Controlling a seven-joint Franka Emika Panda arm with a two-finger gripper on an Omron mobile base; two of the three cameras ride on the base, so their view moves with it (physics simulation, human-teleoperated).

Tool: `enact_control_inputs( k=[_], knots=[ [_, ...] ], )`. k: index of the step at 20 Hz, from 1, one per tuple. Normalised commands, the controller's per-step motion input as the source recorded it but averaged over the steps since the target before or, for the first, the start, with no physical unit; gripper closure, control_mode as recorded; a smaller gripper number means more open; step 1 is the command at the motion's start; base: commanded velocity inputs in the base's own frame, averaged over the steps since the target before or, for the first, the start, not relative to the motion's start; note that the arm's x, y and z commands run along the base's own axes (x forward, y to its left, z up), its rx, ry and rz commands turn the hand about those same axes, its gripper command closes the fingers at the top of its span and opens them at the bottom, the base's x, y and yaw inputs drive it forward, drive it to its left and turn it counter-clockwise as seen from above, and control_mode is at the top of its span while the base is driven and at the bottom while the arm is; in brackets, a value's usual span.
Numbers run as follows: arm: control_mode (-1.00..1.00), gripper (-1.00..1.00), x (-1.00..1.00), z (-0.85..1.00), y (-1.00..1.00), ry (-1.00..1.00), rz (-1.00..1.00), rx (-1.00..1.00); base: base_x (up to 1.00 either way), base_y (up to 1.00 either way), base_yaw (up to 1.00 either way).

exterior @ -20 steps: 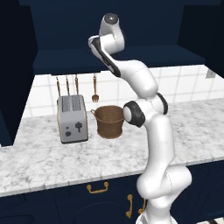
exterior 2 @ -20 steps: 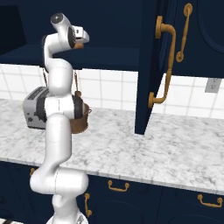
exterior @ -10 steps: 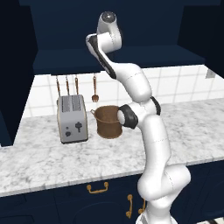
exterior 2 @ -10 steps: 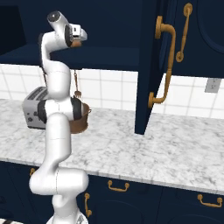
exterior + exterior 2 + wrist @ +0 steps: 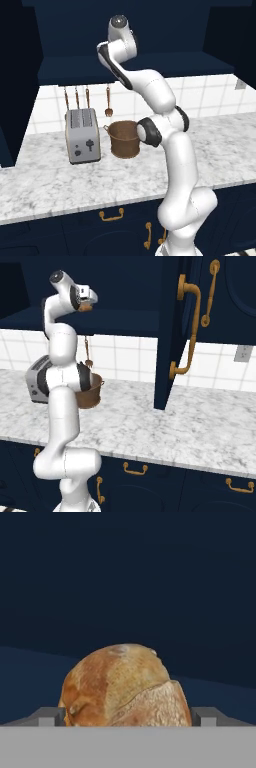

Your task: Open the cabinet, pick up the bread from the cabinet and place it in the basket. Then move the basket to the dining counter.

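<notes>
Arm raised high and folded back, with gripper (image 5: pixel 89 305) reaching into the open cabinet (image 5: pixel 167 331) above the marble worktop (image 5: pixel 165 423). In the hand view, golden-brown bread (image 5: pixel 125 687) sitting directly between the two grey fingertips (image 5: pixel 47 716), one tip on each side of the roll, jaws spread wide and about as far apart as the roll is broad. Bread held above the dark navy cabinet shelf (image 5: pixel 30 677), with the dark back wall behind it. In the right base view, a sliver of the same bread (image 5: pixel 86 306) visible just under the hand, in the air above the shelf. Cabinet door (image 5: pixel 172 326) swung open toward the camera, edge-on, with its long curved brass handle (image 5: pixel 186 331) facing right; second door to its right, with a matching handle (image 5: pixel 211 291). Basket (image 5: pixel 124 138) standing upright on the worktop below the cabinet, just beside the silver toaster (image 5: pixel 83 135) and partly hidden by the arm's elbow in the right base view. Row of brass utensils (image 5: pixel 76 98) hanging on the white tiled wall (image 5: pixel 210 97) behind the toaster, with one spoon (image 5: pixel 108 105) above the basket. Lower navy cupboards with short brass pulls (image 5: pixel 111 215) beneath the worktop.
</notes>
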Motion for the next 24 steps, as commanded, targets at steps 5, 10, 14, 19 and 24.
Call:
enact_control_inputs(
  k=[5,10,14,19,24],
  knots=[
    [-1.00,1.00,-0.32,0.01,0.16,-0.03,-0.07,-0.05,0.00,0.00,0.00],
    [-1.00,1.00,-0.48,-0.25,0.04,0.00,-0.08,-0.15,0.00,0.00,0.00],
    [-1.00,1.00,-0.81,-0.05,0.04,0.00,-0.10,-0.07,0.00,0.00,0.00],
    [-1.00,1.00,-1.00,0.01,0.08,0.00,-0.15,0.00,0.00,0.00,0.00],
    [-1.00,1.00,-1.00,0.15,0.13,-0.05,-0.15,0.04,0.00,0.00,0.00]
  ],
)
